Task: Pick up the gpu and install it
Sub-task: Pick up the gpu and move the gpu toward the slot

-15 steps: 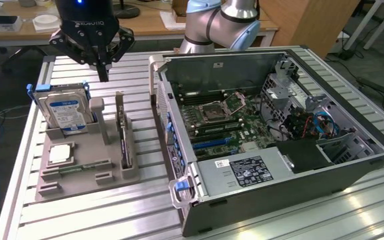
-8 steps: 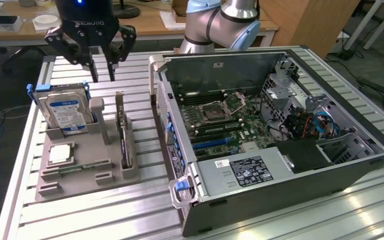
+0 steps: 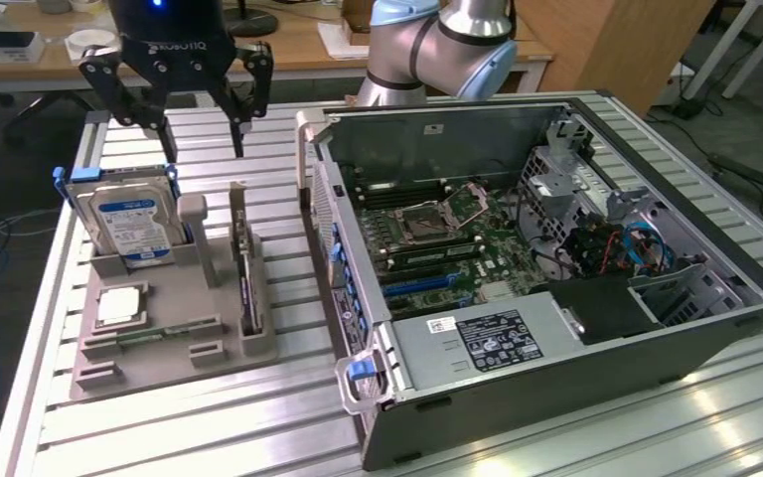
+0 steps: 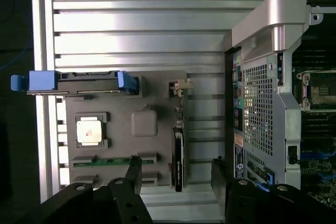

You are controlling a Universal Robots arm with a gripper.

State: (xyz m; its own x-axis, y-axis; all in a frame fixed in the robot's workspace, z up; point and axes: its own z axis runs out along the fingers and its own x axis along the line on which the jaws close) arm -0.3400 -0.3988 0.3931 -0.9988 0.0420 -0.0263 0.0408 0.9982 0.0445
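Note:
The gpu [image 3: 243, 273] stands on edge in a slot of the grey holder [image 3: 143, 363], a thin dark card seen from its narrow side. In the wrist view the gpu [image 4: 178, 156] is a dark strip with its silver bracket [image 4: 181, 85] at one end. My gripper [image 3: 203, 144] hangs above the holder's right side, open and holding nothing, well above the card. Its two black fingers [image 4: 134, 174] straddle the card's line in the wrist view, with the gripper [image 4: 176, 174] centred over it.
A silver hard drive [image 3: 130, 224] with a blue-white label stands in the holder. A processor chip [image 3: 119, 306] lies flat on it and a green memory stick [image 3: 156, 333] stands on edge in it. The open computer case [image 3: 554, 397] with its motherboard [image 3: 441, 238] lies on the exterior view's right on the slatted metal table [image 3: 223, 427].

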